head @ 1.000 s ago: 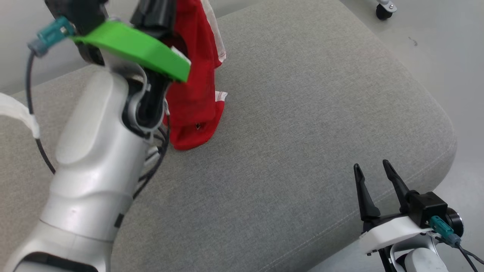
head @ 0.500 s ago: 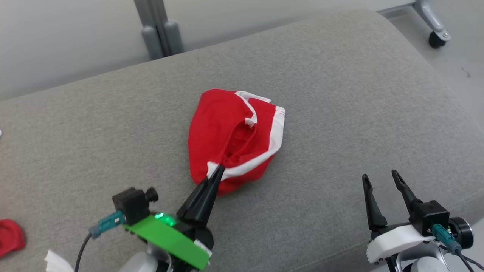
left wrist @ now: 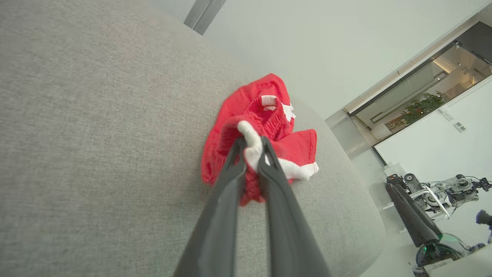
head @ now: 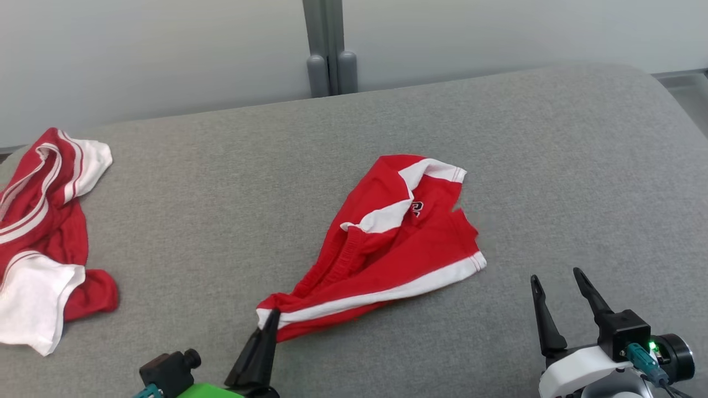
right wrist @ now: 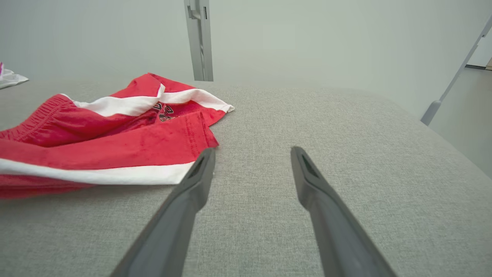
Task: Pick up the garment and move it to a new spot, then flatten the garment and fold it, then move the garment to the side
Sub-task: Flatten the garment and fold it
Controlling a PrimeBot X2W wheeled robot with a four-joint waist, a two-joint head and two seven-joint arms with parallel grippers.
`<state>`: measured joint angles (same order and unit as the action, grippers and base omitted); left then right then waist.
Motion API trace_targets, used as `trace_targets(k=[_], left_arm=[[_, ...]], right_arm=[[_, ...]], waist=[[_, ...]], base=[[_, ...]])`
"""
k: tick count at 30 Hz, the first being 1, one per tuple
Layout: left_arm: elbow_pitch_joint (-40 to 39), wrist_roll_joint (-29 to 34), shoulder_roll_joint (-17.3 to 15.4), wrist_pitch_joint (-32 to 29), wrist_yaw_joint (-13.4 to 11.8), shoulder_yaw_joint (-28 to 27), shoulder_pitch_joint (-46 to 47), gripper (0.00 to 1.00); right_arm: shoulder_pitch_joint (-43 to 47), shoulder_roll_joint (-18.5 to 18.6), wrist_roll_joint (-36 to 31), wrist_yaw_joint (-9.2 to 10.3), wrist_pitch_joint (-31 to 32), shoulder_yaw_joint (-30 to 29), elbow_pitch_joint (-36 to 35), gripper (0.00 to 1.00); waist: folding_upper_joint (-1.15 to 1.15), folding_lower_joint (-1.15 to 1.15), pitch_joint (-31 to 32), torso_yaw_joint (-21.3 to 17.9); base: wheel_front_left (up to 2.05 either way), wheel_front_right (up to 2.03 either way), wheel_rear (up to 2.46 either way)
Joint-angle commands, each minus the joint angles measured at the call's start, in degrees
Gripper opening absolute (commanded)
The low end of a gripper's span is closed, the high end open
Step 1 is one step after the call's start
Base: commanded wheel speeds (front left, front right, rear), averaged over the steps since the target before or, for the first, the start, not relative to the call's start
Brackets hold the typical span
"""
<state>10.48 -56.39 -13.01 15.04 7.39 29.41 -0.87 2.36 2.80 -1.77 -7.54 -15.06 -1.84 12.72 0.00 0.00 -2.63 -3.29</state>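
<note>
The garment (head: 398, 249) is a pair of red shorts with white stripes, lying stretched on the middle of the grey cushion (head: 221, 182). My left gripper (head: 271, 323) is shut on its near left corner; in the left wrist view the fingertips of that gripper (left wrist: 251, 148) pinch a white and red fold of the garment (left wrist: 265, 115). My right gripper (head: 556, 276) stands open at the lower right, above the cushion, apart from the cloth. In the right wrist view that gripper (right wrist: 251, 161) has nothing between its fingers, and the garment (right wrist: 115, 134) lies to its left.
A second red and white garment (head: 44, 221) lies crumpled at the cushion's far left. A grey post (head: 329, 50) stands against the pale wall behind. The cushion's edge curves down at the right, with floor beyond. Bare cushion surrounds the shorts.
The head camera has shifted. My left gripper has brought the hanging garment down onto the cushion and pulled its corner toward me, so it now lies stretched out. The right gripper stays open.
</note>
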Motion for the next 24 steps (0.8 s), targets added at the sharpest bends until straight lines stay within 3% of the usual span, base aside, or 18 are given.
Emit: trace_targets(k=[1,4,5,7,8,14,24], left_arm=[[0.7,1.5,0.1,0.2,0.2,-1.9,-1.0,0.00],[2.2,3.6,0.7,0.2,0.2,-3.7,-1.6,0.00],[2.7,4.2,0.8,0.1,0.2,-4.2,-1.7,0.13],[3.6,5.4,0.6,0.1,0.2,-4.2,-1.8,0.87],[3.8,5.9,0.4,0.1,0.2,-4.2,-1.8,1.00],[3.9,10.2,0.7,0.1,0.2,-8.4,-2.7,1.00],[-8.5,29.6,7.6,0.1,0.2,-25.0,-8.0,1.00]], right_arm=[[0.5,0.1,-0.6,0.09,-0.2,0.1,0.0,1.00],[0.3,0.2,-0.6,0.10,-0.2,0.4,0.2,1.00],[0.3,0.2,-0.6,0.09,-0.2,0.5,0.2,1.00],[0.1,0.1,-0.5,0.09,-0.2,0.7,0.3,1.00],[0.0,0.2,-0.4,0.10,-0.2,0.8,0.3,1.00],[0.6,0.2,0.1,0.09,-0.2,0.7,0.0,1.00],[1.5,0.2,-0.5,0.09,-0.2,-2.1,-3.2,1.00]], waist=[[0.00,0.00,1.4,2.1],[0.00,0.00,1.6,2.3],[0.00,0.00,1.6,2.4],[0.00,0.00,1.6,2.4],[0.00,0.00,1.6,2.3],[0.00,0.00,1.9,2.3],[0.00,0.00,3.0,3.7]], base=[[0.00,0.00,0.00],[0.00,0.00,0.00],[0.00,0.00,0.00],[0.00,0.00,0.00],[0.00,0.00,0.00],[0.00,0.00,0.00],[0.00,0.00,0.00]])
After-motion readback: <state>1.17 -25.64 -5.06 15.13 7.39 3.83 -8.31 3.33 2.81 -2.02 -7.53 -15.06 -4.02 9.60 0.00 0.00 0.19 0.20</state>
